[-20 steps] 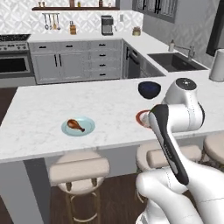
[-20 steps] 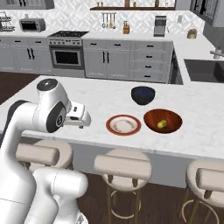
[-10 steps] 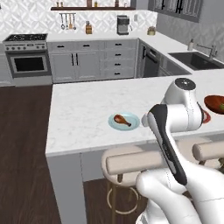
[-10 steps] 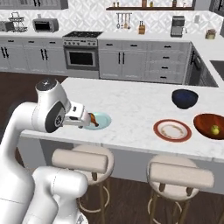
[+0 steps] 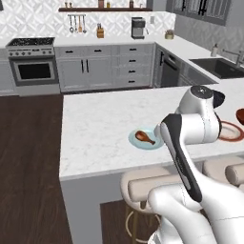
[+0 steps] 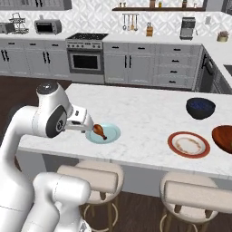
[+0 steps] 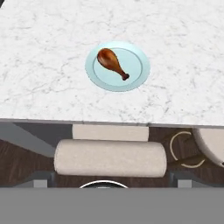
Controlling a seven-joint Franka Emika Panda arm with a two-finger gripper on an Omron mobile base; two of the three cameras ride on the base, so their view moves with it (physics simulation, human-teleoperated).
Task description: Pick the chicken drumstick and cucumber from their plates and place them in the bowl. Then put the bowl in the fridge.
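The arm (image 5: pixel 190 143) was glossy white, built of thick rounded links with smooth, swollen housings at the joints, and a long dark grey band ran along the edge of one link like a seam. A round joint cap (image 6: pixel 46 88) at the top of the arm was dark grey, with a second dark disc set into the side of the neighbouring housing. Behind the tool, the wrist ended in a boxy white block with a short grey-shaded section, and the lower links widened into a bulky white body.
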